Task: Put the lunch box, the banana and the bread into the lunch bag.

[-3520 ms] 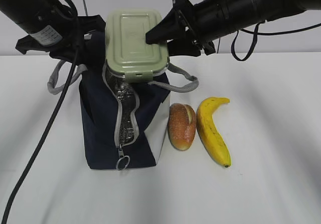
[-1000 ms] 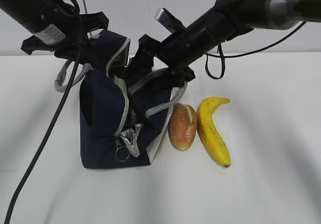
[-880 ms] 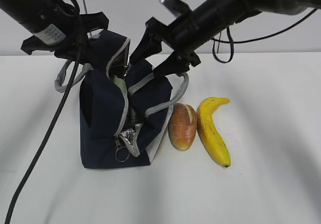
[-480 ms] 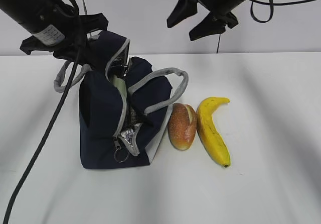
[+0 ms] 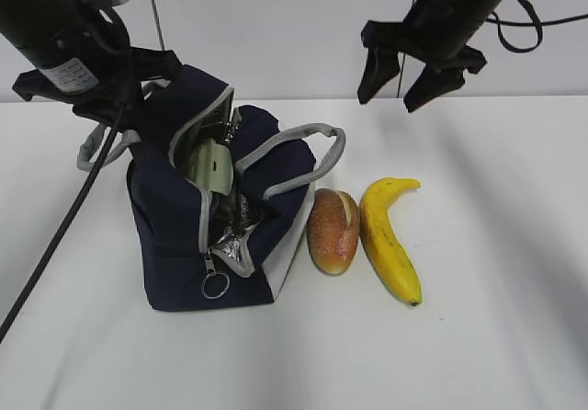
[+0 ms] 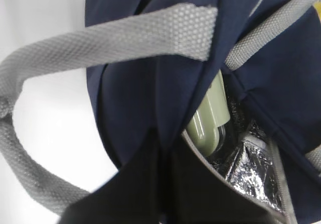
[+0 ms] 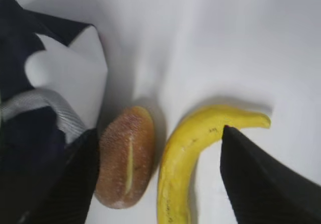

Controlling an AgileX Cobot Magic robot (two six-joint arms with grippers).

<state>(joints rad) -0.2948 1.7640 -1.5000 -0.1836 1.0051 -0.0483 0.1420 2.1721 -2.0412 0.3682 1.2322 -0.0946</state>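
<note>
Boxy navy-blue fabric lunch bag [image 5: 216, 217] unzipped, left half of white worktop [image 5: 496, 336]; sage-green-lidded glass lunch box [image 5: 209, 166] on edge inside. Golden-brown crusty bread roll [image 5: 333, 231] touches bag's right side, yellow curved banana [image 5: 390, 238] just beside it. Right gripper [image 5: 410, 79] spread, empty, high above banana. Left gripper at bag's rear flap, grip unclear.

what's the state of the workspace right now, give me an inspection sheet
surface: white table, nothing spilled
lunch bag: upright, unzipped, mouth open
lunch box: inside the bag, on edge, green lid showing
bread: on the table beside the bag
banana: on the table, right of the bread
clutter: nothing seen
left gripper: at the bag's rim; fingers hidden
right gripper: open, empty, above the food
cables: black cable hangs from the left arm
surroundings: plain pale wall
</note>
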